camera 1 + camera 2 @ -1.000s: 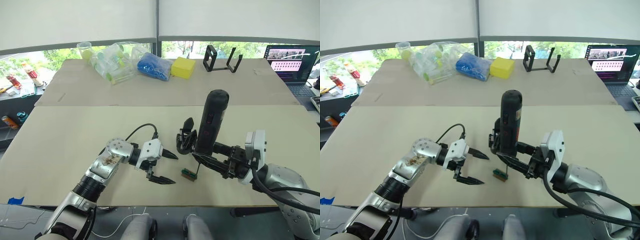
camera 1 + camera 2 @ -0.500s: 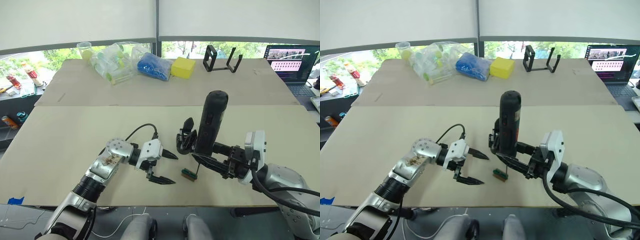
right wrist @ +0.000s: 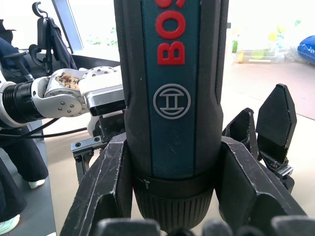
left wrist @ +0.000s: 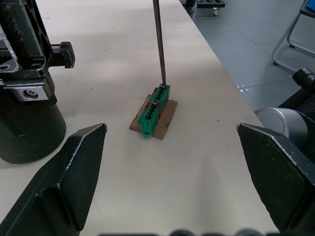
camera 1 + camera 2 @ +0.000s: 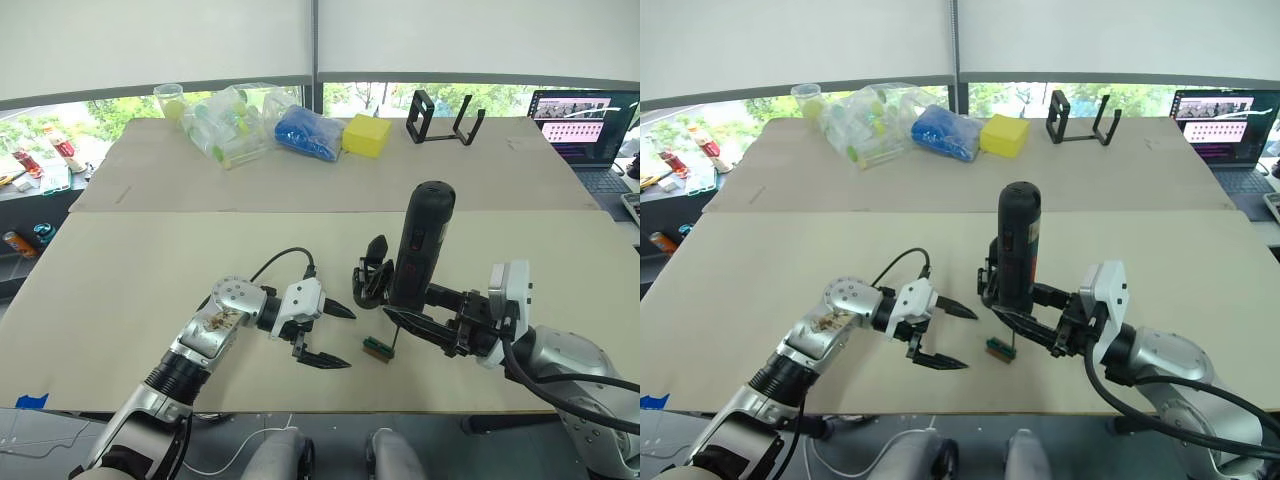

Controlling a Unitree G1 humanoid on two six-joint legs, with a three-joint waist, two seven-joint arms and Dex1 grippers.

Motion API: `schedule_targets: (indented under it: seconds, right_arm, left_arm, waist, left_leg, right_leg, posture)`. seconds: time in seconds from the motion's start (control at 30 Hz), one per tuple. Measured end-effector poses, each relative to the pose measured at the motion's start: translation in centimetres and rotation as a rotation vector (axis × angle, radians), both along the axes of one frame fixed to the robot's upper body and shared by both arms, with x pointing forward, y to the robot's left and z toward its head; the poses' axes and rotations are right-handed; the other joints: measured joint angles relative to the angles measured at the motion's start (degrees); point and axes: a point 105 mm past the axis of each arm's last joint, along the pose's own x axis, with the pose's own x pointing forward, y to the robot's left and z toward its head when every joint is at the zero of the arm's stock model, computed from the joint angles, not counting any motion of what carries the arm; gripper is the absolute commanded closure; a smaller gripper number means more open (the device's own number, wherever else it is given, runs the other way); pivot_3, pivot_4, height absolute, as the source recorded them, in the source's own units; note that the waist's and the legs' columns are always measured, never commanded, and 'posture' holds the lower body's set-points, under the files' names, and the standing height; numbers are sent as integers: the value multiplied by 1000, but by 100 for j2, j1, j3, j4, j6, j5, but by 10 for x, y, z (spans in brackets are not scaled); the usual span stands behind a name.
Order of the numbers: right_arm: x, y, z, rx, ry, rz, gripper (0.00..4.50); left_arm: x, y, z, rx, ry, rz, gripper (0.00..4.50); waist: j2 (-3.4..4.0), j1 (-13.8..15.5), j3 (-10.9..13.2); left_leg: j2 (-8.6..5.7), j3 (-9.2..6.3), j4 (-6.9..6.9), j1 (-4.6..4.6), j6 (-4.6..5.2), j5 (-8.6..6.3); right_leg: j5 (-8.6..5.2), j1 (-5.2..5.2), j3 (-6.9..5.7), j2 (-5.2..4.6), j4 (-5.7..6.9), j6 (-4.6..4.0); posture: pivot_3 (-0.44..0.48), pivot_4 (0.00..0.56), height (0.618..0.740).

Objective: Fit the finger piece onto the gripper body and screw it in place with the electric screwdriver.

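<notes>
My right gripper (image 5: 402, 308) is shut on the electric screwdriver (image 5: 425, 235), a thick black cylinder held upright. Its thin bit (image 4: 158, 44) touches a small green-and-black block (image 5: 376, 348) on the table. Just behind the screwdriver stands the gripper body (image 5: 370, 278), close to it. In the right wrist view two pointed black fingers (image 3: 275, 118) rise from the body; I cannot tell whether one is the finger piece. My left gripper (image 5: 345, 338) hangs open left of the green block, holding nothing.
At the back of the table are clear plastic bags of bottles (image 5: 230, 120), a blue bag (image 5: 307, 132), a yellow block (image 5: 366, 135) and a black wire-frame stand (image 5: 445, 118). A laptop (image 5: 585, 120) sits at the far right. The table's front edge (image 5: 300, 408) is close below the grippers.
The screwdriver's top has tipped very slightly to the left. The left arm has stayed still.
</notes>
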Motion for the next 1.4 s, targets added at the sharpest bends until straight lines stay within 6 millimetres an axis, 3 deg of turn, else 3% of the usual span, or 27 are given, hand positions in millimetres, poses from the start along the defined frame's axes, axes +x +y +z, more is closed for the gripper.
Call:
schedule_targets:
  seconds: [1.4]
  right_arm:
    - [3,-3,-1,-2,-3,-12,2585]
  left_arm:
    - [1,2,0,7,-2,5,0]
  waist:
    - [0,0,0]
  left_leg:
    - [0,0,0,0,0,0]
  right_leg:
    - [0,0,0,0,0,0]
  posture:
    - [0,150,740]
